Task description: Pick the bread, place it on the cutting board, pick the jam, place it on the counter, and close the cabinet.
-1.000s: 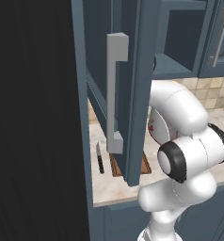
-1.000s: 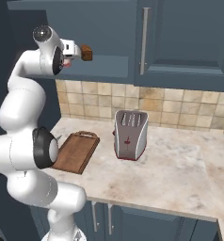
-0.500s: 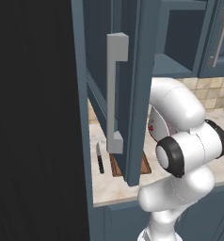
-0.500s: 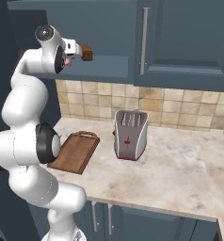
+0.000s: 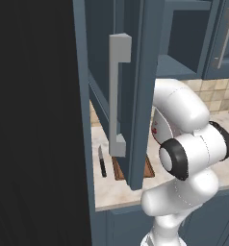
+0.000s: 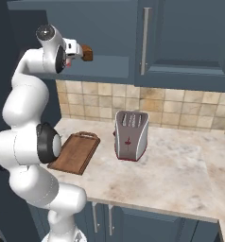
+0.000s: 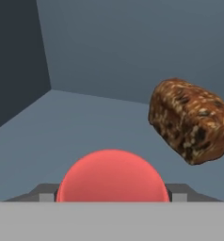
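Inside the open cabinet (image 5: 135, 96), my gripper (image 7: 112, 195) holds the jam (image 7: 112, 176), a red rounded jar, low and close between its two finger tips, which press against its sides. The bread (image 7: 191, 121), a brown crusty chunk, lies on the shelf further in and to the right. From the right base view, my gripper (image 6: 78, 49) reaches into the cabinet with the bread (image 6: 88, 53) just beyond it. The cutting board (image 6: 75, 152) lies bare on the counter (image 6: 180, 170) below.
The cabinet door swings out toward me, its grey bar handle (image 5: 117, 96) close to the arm's left. A silver toaster (image 6: 130, 135) stands right of the board. A black-handled knife (image 5: 102, 162) lies on the counter left of the board.
My hand has pushed further right into the cabinet, toward the bread. The bread, board and toaster have not moved.
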Controlling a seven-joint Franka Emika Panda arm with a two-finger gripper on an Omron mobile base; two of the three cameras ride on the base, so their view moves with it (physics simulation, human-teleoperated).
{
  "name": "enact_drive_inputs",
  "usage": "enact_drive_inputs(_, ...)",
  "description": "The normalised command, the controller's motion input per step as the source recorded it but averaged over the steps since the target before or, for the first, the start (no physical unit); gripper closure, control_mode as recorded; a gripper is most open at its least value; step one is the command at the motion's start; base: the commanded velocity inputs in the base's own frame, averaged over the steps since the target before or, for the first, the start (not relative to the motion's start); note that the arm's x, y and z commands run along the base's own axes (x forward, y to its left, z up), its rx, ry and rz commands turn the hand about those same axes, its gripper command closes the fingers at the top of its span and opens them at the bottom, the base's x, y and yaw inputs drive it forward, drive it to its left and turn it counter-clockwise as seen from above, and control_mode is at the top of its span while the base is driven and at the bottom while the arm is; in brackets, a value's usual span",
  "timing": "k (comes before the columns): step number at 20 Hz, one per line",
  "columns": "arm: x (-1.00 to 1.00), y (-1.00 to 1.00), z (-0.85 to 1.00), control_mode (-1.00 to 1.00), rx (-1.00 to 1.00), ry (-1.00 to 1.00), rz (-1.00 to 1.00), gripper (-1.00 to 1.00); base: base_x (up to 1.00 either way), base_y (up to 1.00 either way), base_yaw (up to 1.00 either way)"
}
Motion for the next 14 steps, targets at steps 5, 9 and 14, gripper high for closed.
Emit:
enact_drive_inputs(5, 0.0, 0.0, 0.0, -1.0, 0.0, 0.0, 0.03, 1.0, 0.0, 0.0, 0.0)
enact_drive_inputs(9, -0.03, 0.0, 0.0, -1.0, 0.0, 0.0, 0.04, 1.0, 0.0, 0.0, 0.0)
enact_drive_inputs(14, -0.2, -0.06, 0.0, -1.0, 0.0, 0.0, 0.02, 1.0, 0.0, 0.0, 0.0)
